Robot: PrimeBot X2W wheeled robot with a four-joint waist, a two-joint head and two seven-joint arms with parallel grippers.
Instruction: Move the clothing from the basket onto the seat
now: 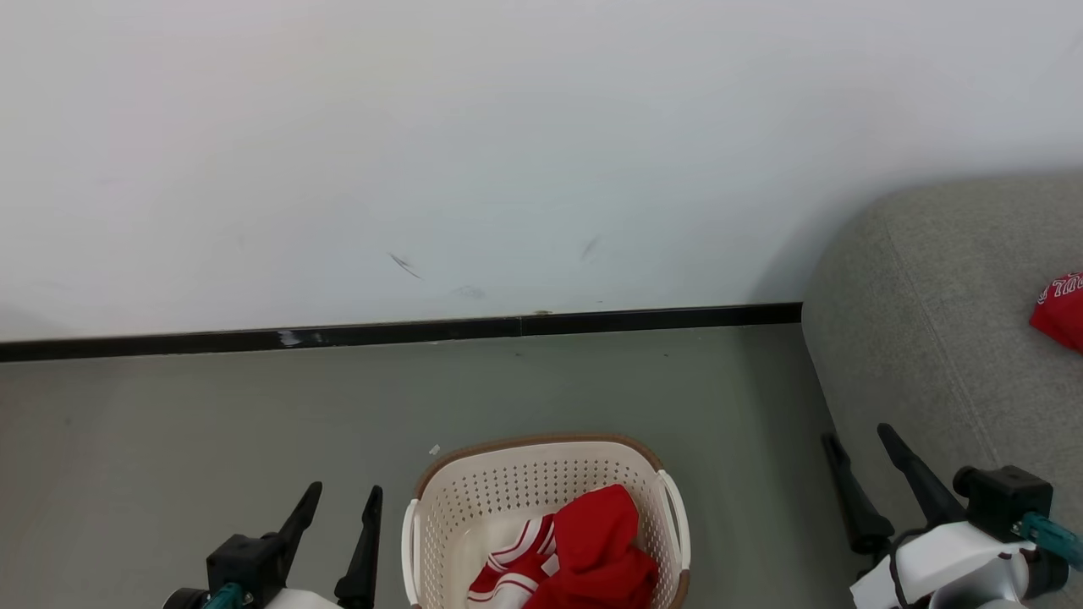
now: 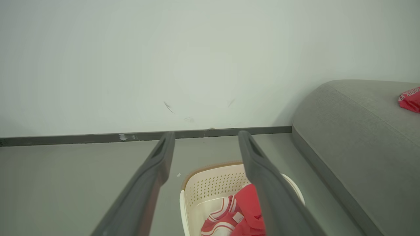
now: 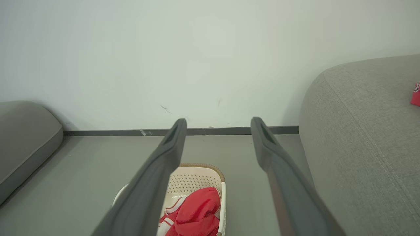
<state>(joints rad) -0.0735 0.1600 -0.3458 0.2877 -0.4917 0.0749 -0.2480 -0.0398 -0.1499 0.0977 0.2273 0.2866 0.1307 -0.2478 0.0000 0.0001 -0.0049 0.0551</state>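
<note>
Snagging was the risk: with the left jaws and the right jaws both spread wide and empty, the clothing (image 1: pixel 592 550) lay heaped in the basket (image 1: pixel 508 486) between and below them, the seat (image 1: pixel 914 338) beyond the right jaws, and a deep pinch could have hooked the basket itself, though the heap's depth was unclear.

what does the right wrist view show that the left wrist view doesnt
Right wrist view, alone of the two: a second grey cushion at its left edge, and the open right fingers. Left wrist view, alone of the two: the open left fingers and a small white tag on the clothing. Both: the basket on the floor, the seat, and a red garment lying on it.
</note>
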